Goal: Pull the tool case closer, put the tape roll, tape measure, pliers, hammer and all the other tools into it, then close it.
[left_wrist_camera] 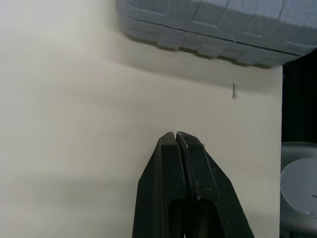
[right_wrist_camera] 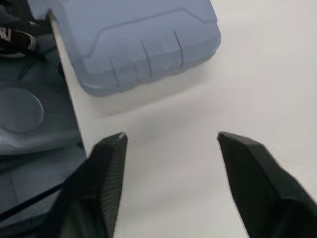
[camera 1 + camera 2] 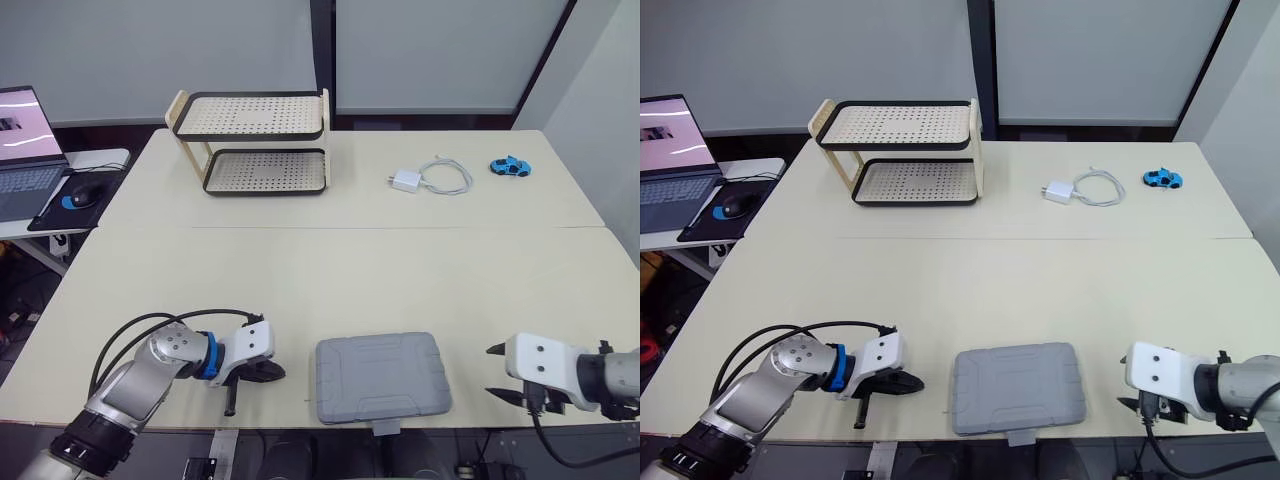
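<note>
A laptop (image 3: pixel 25 150) with its screen lit sits on a side desk at the far left, with a mouse (image 3: pixel 82 193) on a pad just beside it. On the cream table (image 3: pixel 350 270), a two-tier perforated rack (image 3: pixel 255 140) stands at the far side, left of centre.

Near the front edge, the left gripper (image 3: pixel 272 373) lies low over the tabletop, pointing toward the case. Its two black fingers (image 1: pixel 168 163) are pressed together with nothing between them.

The grey tool case (image 3: pixel 380 377) lies flat at the table's near edge, between the two grippers and apart from both. Its lid is down. A small tab juts from its front edge, probably a latch or handle, though it is too small to be sure.

Farther back, a white charger with a coiled cable (image 3: pixel 405 181) lies right of centre. A blue toy car (image 3: pixel 510 166) sits beyond it.

The right gripper (image 3: pixel 497 372) hovers at the front right, aimed at the case, with its fingers (image 2: pixel 106 168) spread wide and holding nothing.
</note>
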